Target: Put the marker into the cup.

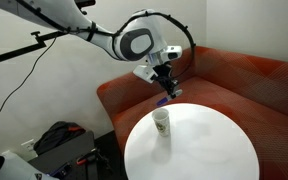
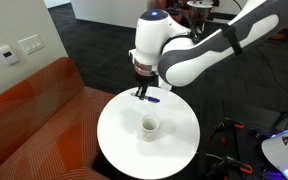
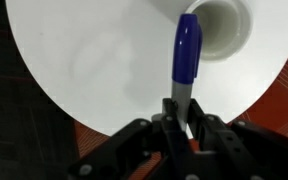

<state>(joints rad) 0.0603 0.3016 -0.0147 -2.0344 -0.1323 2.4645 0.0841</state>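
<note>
My gripper (image 3: 182, 118) is shut on the blue marker (image 3: 185, 55), which sticks out from between the fingers toward the white cup (image 3: 219, 27). In both exterior views the gripper (image 1: 165, 87) (image 2: 142, 88) hangs above the far edge of the round white table (image 1: 219, 150) (image 2: 124, 150) with the marker (image 1: 166, 97) (image 2: 149, 97) tilted below it. The cup (image 1: 161, 122) (image 2: 149, 126) stands upright on the table, a short way from the marker and apart from it. In the wrist view the marker's tip lies over the cup's rim.
An orange-red sofa (image 1: 244, 75) (image 2: 34, 120) curves around the table. A dark bag and stand (image 1: 59, 140) sit on the floor beside the sofa. Dark carpet (image 2: 94, 40) lies beyond the table.
</note>
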